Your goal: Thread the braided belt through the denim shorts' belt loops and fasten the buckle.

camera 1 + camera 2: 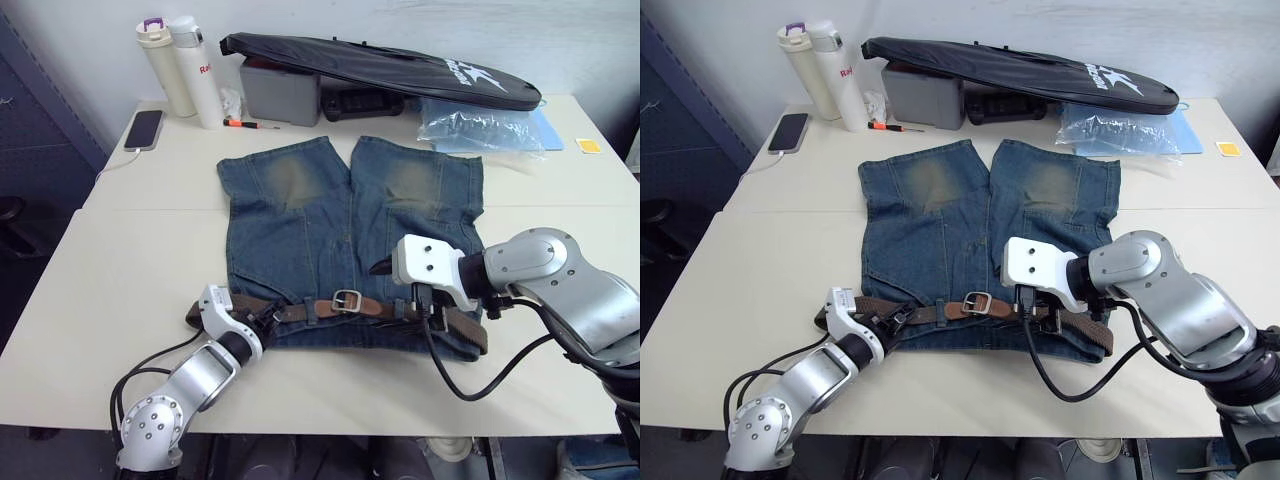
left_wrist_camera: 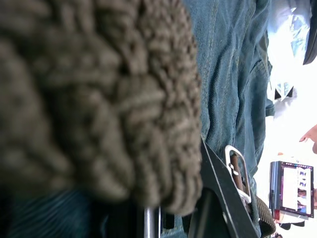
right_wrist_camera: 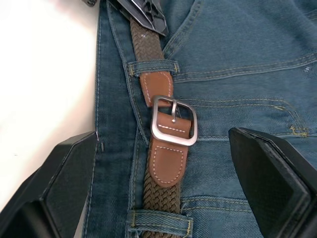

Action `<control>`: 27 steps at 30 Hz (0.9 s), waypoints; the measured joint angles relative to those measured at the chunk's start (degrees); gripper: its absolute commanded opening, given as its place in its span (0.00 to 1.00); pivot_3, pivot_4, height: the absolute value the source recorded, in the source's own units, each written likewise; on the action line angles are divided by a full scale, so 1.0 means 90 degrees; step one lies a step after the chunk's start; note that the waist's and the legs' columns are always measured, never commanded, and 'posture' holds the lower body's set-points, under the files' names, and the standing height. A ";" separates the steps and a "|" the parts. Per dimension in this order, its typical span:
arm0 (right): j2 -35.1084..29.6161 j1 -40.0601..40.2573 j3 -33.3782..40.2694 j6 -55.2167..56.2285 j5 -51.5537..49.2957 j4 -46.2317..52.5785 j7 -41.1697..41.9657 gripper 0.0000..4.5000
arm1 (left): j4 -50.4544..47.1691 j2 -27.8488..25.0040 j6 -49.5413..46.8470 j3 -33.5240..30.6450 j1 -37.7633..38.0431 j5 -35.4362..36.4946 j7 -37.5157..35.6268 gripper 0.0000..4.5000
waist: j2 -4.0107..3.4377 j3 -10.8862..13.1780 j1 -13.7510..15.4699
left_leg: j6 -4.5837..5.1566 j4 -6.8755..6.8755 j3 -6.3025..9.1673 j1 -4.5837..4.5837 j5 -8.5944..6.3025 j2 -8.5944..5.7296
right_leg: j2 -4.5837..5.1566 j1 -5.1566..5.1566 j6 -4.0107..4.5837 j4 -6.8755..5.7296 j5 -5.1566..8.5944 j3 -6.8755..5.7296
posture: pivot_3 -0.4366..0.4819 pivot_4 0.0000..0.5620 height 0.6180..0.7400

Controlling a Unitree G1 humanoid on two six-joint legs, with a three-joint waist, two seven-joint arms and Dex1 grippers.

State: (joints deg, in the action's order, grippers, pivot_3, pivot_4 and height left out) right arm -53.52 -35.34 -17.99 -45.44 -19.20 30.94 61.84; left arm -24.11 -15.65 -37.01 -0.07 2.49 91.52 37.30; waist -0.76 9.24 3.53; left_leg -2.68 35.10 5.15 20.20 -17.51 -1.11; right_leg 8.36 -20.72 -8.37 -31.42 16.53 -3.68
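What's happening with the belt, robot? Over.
Right claw open, hovering over the buckle. Left claw at the braided belt end, grip unclear. Belt threaded through the denim shorts, buckle not fastened. Nothing blocking.

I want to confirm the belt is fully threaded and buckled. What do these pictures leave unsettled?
- Belt loops under the right gripper: hidden in the head views by its wrist.
- Left gripper: the braided belt blocks its wrist view.
- Buckle: its prong's tip lies in plain view on the frame.

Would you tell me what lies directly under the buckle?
The buckle rests on a tan leather tab of the braided belt, which lies over the denim shorts. What is beneath the shorts there is covered.
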 measured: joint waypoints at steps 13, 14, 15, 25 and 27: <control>0.0122 0.0109 -0.0329 0.0196 0.0320 0.0002 -0.0079 0.99 | 0.0677 -0.0083 -0.0968 0.0133 -0.1020 -0.0542 -0.0419 0.00 | -0.0004 -0.0002 0.0109 | 0.0000 0.0005 0.0000 0.0002 0.0003 -0.0002 | 0.0000 -0.0001 -0.0015 -0.0006 -0.0008 0.0000 | 0.48 0.27 1.00; 0.0140 0.0123 -0.0340 0.0193 0.0363 0.0002 -0.0106 0.99 | 0.0699 -0.0146 -0.1085 0.0126 -0.1060 -0.0545 -0.0495 0.00 | -0.0004 -0.0003 0.0111 | -0.0001 0.0004 0.0002 0.0002 0.0003 -0.0002 | 0.0000 -0.0003 -0.0016 -0.0010 -0.0009 0.0000 | 0.48 0.27 1.00; 0.0140 0.0129 -0.0342 0.0191 0.0386 0.0002 -0.0125 0.99 | 0.0711 -0.0189 -0.1150 0.0120 -0.1088 -0.0546 -0.0530 0.00 | -0.0005 -0.0003 0.0111 | -0.0001 0.0004 0.0002 0.0002 0.0003 -0.0002 | 0.0000 -0.0004 -0.0016 -0.0011 -0.0009 0.0000 | 0.48 0.27 1.00; 0.0268 0.0303 -0.0357 0.0191 0.0538 0.0001 -0.0299 0.99 | 0.0895 -0.0723 -0.1958 0.0127 -0.1572 -0.0787 -0.1280 0.00 | -0.0007 -0.0004 0.0099 | -0.0003 0.0000 0.0000 0.0004 0.0003 -0.0002 | -0.0001 -0.0010 -0.0018 -0.0012 -0.0009 0.0001 | 0.48 0.27 1.00; 0.0269 0.0324 -0.0357 0.0181 0.0547 0.0004 -0.0334 0.99 | 0.1046 -0.0716 -0.2073 0.0135 -0.1738 -0.0946 -0.1457 0.00 | -0.0004 -0.0003 0.0103 | -0.0003 0.0000 0.0001 0.0004 0.0004 -0.0002 | -0.0001 -0.0009 -0.0018 -0.0012 -0.0009 0.0000 | 0.48 0.27 1.00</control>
State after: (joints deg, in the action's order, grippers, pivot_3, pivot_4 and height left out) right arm -51.10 -32.42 -21.20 -43.81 -14.28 30.98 58.83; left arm -14.70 -22.09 -55.67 1.15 -13.15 83.01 24.19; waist -0.80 9.22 4.46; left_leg -2.70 35.10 5.15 20.24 -17.48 -1.13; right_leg 8.34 -20.81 -8.53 -31.54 16.44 -3.68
